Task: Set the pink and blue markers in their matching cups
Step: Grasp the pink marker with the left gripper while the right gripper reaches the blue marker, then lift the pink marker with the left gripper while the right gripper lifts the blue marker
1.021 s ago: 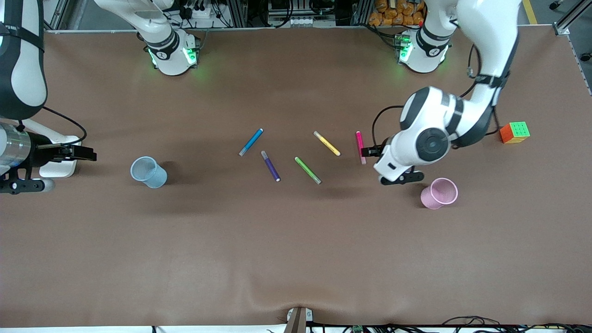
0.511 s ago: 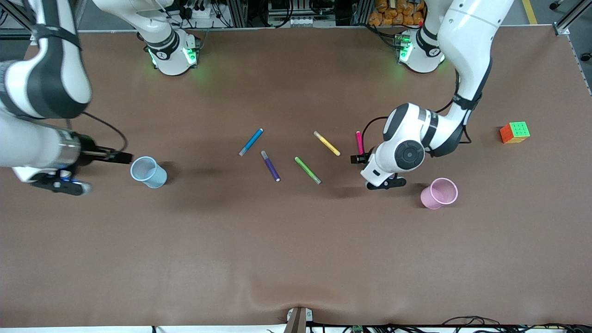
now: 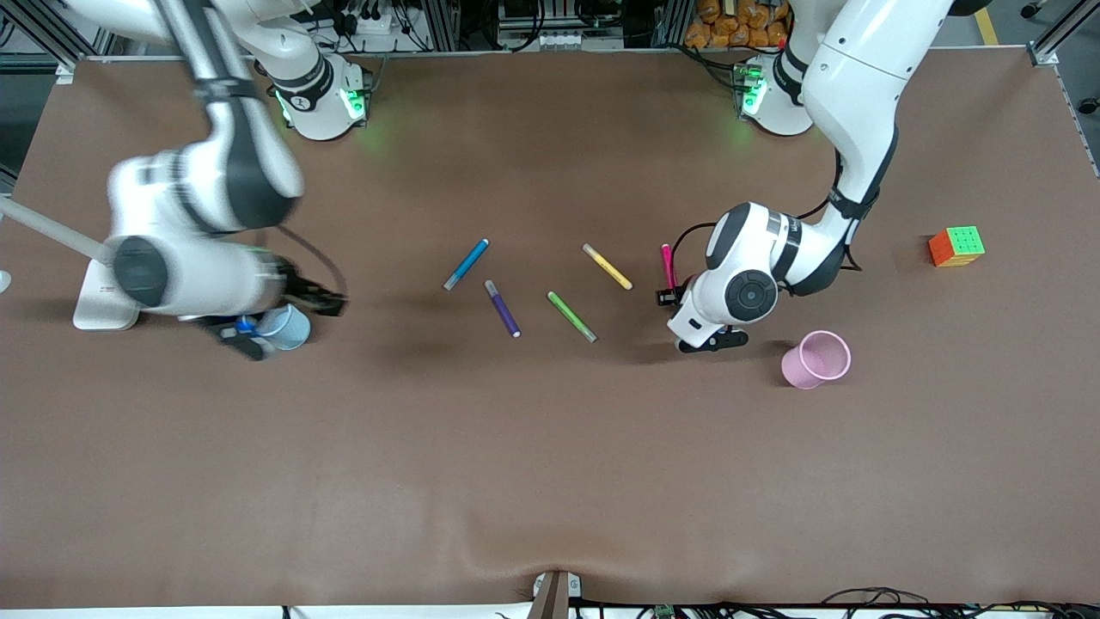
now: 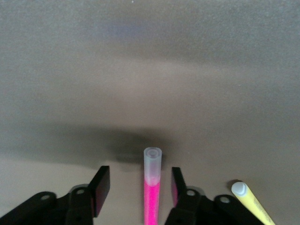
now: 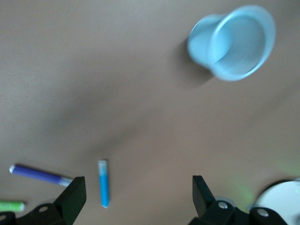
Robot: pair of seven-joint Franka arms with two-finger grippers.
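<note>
**Front view.** The left gripper (image 3: pixel 674 297) is sitting low on the table (image 3: pixel 550 481) over the near end of the pink marker (image 3: pixel 667 260). The pink cup (image 3: pixel 816 359) is standing at about 4 o'clock from it, near but apart. The right gripper (image 3: pixel 284 320) is sweeping, blurred, right over the blue cup (image 3: pixel 294 330). The blue marker (image 3: pixel 467 263) is lying at about 2 o'clock from that cup, well apart. Risk: a low finger could clip the blue cup and tip it, because the arm is moving fast. Versus the earlier frames, the right gripper is now over the cup instead of just beside it at 9 o'clock. The left gripper has come down, shifting only slightly sideways, and nothing on the table has moved.

**Left wrist view.** The left gripper (image 4: pixel 139 185) is released, with its jaws straddling the pink marker (image 4: pixel 152 197) and a gap showing on each side. The marker is sitting off-centre between them. Risk: the closer finger would be touching first, rolling or skewing the marker. The grab is also close to the cap end, so the marker may swing when lifted. The yellow pen (image 4: pixel 251 204) is lying just beside one finger and could get nudged.

**Right wrist view.** The right gripper (image 5: pixel 138 197) is wide open and holding nothing. The blue marker (image 5: pixel 103 185) is showing between its fingers, close to one of them. The blue cup (image 5: pixel 232 42) is upright and well apart from the marker. Risk: the purple pen (image 5: pixel 40 175) is lying near the blue marker and could be grabbed by mistake.
</note>
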